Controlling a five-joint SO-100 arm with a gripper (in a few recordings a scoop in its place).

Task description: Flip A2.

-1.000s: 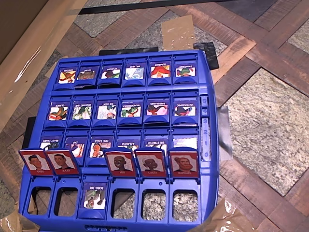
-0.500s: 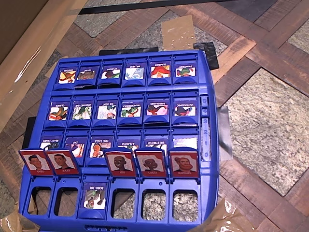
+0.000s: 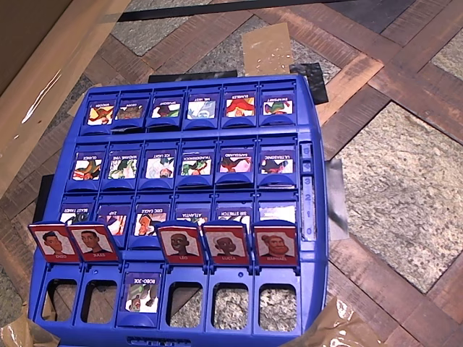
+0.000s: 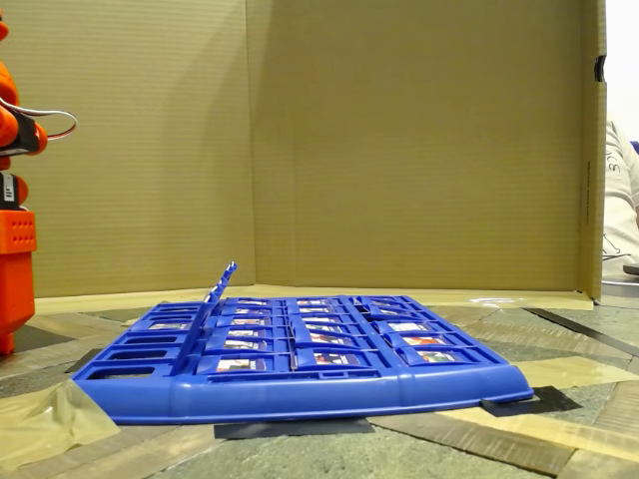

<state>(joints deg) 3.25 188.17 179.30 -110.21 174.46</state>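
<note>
- While five red-framed portrait tiles stand upright along the row nearest the bottom edge of the overhead view, A2 (image 3: 142, 292) lies flat in that same row of the blue game board (image 3: 312, 210), its blue-framed "ROBO-JOE" side facing up.
- A2 sits in the third slot from the board's left edge in the overhead view, between the upright tile captioned JULES (image 3: 94, 242) and the upright LEO tile (image 3: 180, 243).
- Further along the row from LEO stand LUCIA (image 3: 226, 244) and RAPHAEL (image 3: 275, 244); ENZO (image 3: 52, 241) stands at the board's left end.
- All tiles in the three rows beyond lie flat, blue sides up.
- Left of the board in the fixed view, part of the orange arm (image 4: 14, 249) shows at the edge; its jaws are out of sight, so their state cannot be told.
- Behind the board stands a cardboard wall (image 4: 399, 140).
</note>
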